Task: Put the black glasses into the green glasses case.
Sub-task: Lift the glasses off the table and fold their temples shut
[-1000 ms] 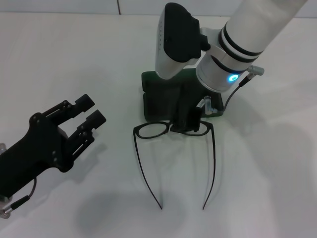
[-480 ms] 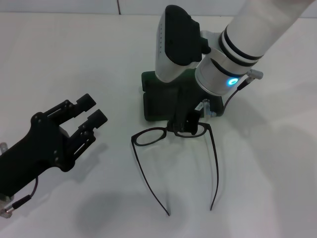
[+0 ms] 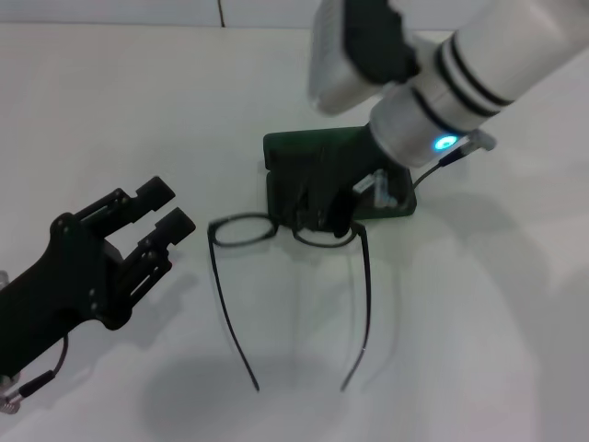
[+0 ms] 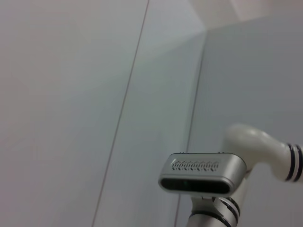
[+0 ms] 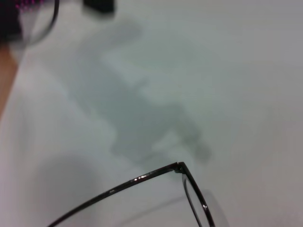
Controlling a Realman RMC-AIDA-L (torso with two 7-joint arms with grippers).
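From the head view, the right gripper (image 3: 322,214) sits at centre frame, clamped on the front of the black glasses (image 3: 276,267), whose temple arms trail toward the lower middle. Just behind lies the green glasses case (image 3: 294,166), lid open, nothing visibly in it. The left gripper (image 3: 164,214) hangs at the left edge, jaws parted around nothing.

The left wrist view shows only pale wall and the other arm.

In the right wrist view, one temple and lens rim of the glasses cross the lower frame above the white table (image 5: 236,71).
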